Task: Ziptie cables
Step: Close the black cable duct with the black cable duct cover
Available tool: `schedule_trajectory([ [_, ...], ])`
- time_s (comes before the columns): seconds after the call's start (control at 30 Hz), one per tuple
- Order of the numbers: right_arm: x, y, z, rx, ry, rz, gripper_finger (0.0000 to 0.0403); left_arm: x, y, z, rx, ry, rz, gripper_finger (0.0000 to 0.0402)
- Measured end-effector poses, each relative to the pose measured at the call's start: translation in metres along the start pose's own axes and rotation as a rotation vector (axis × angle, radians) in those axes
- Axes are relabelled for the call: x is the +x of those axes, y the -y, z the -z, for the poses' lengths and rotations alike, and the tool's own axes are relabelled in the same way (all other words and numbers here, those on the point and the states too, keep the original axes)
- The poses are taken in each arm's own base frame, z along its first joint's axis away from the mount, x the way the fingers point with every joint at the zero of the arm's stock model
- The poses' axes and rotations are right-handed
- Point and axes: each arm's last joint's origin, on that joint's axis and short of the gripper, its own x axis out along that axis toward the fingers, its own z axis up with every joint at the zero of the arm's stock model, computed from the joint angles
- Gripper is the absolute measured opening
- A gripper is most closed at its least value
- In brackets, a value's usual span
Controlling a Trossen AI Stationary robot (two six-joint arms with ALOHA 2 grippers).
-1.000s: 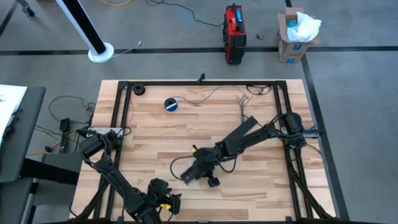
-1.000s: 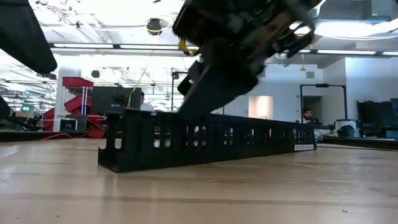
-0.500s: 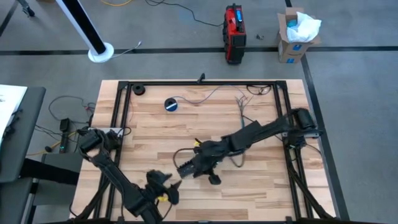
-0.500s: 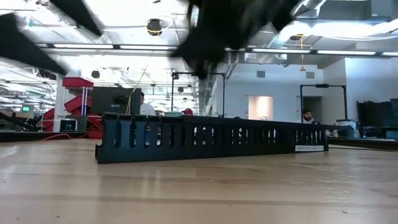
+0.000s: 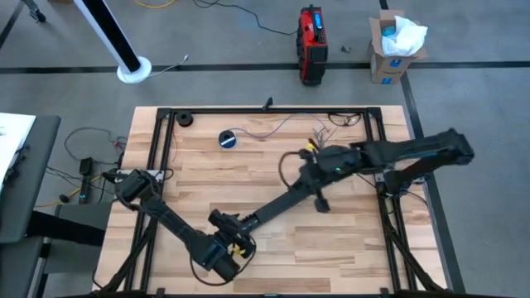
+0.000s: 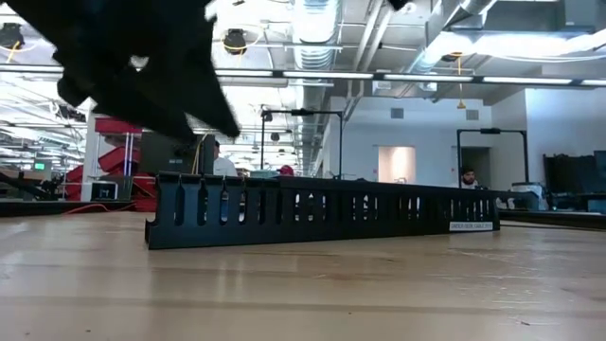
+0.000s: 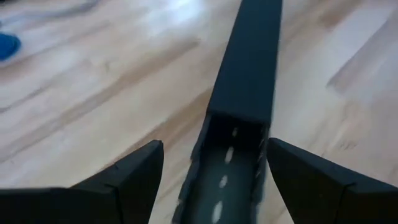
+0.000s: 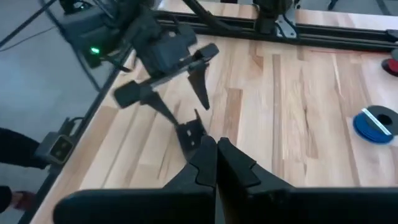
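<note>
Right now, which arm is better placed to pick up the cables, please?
Probably the right: the right end effector hangs beside the cables, while the left end effector sits open around the black slotted strip's end.

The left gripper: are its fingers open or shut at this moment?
Open. In the left wrist view the two dark fingers stand wide apart on either side of the black slotted duct's end, not touching it.

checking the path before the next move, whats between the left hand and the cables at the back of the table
In the high view, the long black slotted strip runs from the left hand toward the right hand; beyond that, bare wood up to the cables.
</note>
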Motion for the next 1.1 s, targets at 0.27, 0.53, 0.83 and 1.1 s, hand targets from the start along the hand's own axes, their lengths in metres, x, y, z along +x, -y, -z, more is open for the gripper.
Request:
schedule_trajectory([
  [0.27,-0.027,-0.027,0.005,-0.046,-0.043,0.040,0.0000,0.008,0.004,-0.003,0.018,-0.071,0.020,0.0275],
  [0.53,-0.013,-0.047,0.017,-0.062,-0.120,0.023,0.0000,0.021,0.010,-0.010,0.086,-0.158,0.066,0.0275],
  [0.83,-0.002,-0.050,0.033,-0.010,-0.143,0.022,0.0000,0.030,0.007,-0.013,0.178,-0.209,0.054,0.0275],
  [1.1,0.001,-0.052,0.035,0.003,-0.122,0.016,0.0000,0.037,0.000,0.001,0.110,-0.209,0.053,0.0276],
])
